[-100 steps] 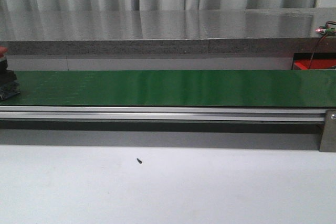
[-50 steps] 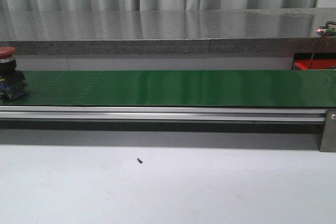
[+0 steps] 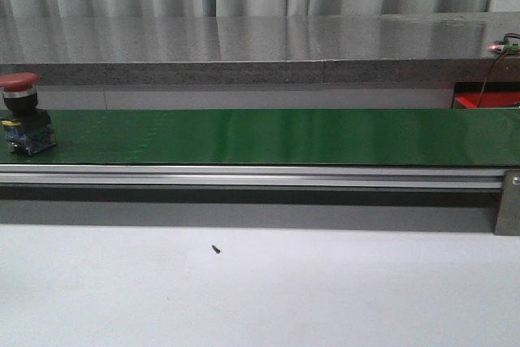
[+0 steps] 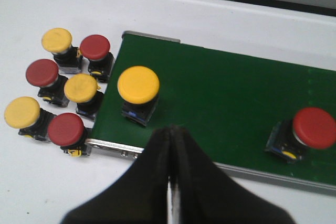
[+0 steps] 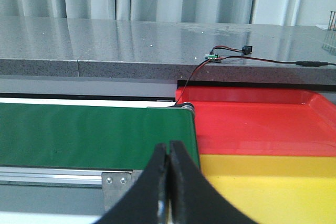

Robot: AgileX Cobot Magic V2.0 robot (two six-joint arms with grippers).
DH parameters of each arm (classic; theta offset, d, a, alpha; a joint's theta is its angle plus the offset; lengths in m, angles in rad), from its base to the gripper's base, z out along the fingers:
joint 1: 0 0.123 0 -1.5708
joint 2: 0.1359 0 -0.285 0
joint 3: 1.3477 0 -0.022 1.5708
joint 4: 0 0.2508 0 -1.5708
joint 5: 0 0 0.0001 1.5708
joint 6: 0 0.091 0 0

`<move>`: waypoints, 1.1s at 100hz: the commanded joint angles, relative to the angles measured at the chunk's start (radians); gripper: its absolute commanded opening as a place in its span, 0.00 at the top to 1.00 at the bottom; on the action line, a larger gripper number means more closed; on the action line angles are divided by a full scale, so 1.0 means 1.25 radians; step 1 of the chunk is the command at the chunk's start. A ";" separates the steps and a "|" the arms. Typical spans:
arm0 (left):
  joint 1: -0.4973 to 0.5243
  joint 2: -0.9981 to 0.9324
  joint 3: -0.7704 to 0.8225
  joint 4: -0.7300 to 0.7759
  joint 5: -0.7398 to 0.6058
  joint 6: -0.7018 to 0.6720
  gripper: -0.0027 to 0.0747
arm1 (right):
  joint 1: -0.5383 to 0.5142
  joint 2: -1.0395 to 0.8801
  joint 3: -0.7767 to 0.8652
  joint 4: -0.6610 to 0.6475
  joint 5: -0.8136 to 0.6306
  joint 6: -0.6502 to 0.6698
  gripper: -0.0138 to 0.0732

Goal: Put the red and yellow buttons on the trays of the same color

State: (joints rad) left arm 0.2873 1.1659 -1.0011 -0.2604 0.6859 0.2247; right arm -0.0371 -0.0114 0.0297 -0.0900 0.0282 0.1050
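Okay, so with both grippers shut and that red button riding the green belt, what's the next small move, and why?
Probably open the right gripper and wait at the belt's end: the red mushroom-head button sits at the far left of the green conveyor belt, while the red plastic tray and yellow plastic tray lie beside that gripper.

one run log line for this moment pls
left gripper shut, empty | right gripper shut, empty | red button on belt, left end | yellow button on belt | trays not loaded
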 commanded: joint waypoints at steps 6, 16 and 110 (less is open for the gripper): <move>-0.036 -0.095 0.058 -0.023 -0.065 0.019 0.99 | 0.000 -0.014 -0.015 -0.009 -0.063 0.002 0.98; -0.068 -0.148 0.115 -0.043 -0.079 0.022 0.99 | 0.000 -0.014 -0.015 -0.009 -0.063 0.002 0.98; -0.187 -0.663 0.477 -0.090 -0.141 0.024 0.99 | 0.000 -0.014 -0.015 -0.009 -0.092 0.002 0.98</move>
State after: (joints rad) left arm 0.0621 0.3792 -0.3946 -0.3469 0.5668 0.2552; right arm -0.0371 -0.0114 0.0297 -0.0900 0.0000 0.1050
